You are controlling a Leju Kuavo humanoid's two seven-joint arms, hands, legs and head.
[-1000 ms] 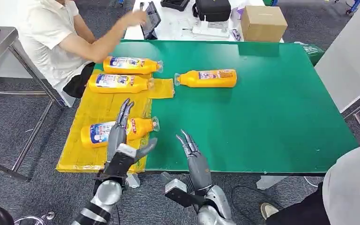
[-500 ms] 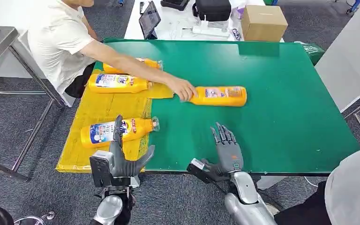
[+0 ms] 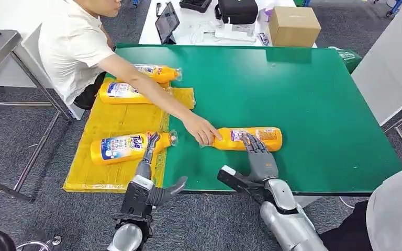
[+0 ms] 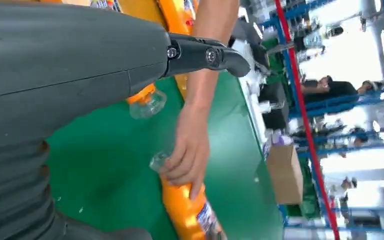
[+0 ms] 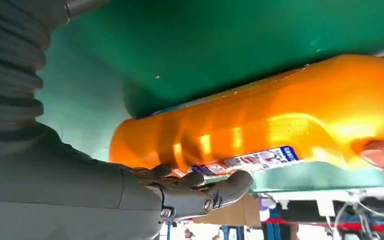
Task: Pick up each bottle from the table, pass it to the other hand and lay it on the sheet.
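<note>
Reaching over the desk [image 3: 314, 104], the right robot hand [image 3: 256, 154] lies with its fingers spread on top of the bottle [image 3: 248, 138], which rests on its side on the green surface just ahead of the palm. The fingertips [image 5: 230, 185] rest against the label side, but they do not wrap around the body, so I judge this a first touch and not a grip. A person's hand [image 3: 201, 130] holds the bottle by its neck, on the same side as the robot's right thumb, probably steadying it or setting it within reach; while that hand is there, closing on the bottle looks risky.

The left robot hand [image 3: 149, 172] hovers spread and holding nothing, near the desk's front edge, beside the sheet [image 3: 110, 123]. That suits its part: it waits to take the bottle and lay it down. Just beyond its fingertips a second bottle [image 3: 131, 146] already lies on the sheet, and two more lie farther off, near the person.

Much is hard to read. The person's arm crosses the farthest bottle and hides its base end. The right wrist view is turned and close, so the bottle's cap end is cut off there. Whether the right thumb touches the bottle I cannot tell.
</note>
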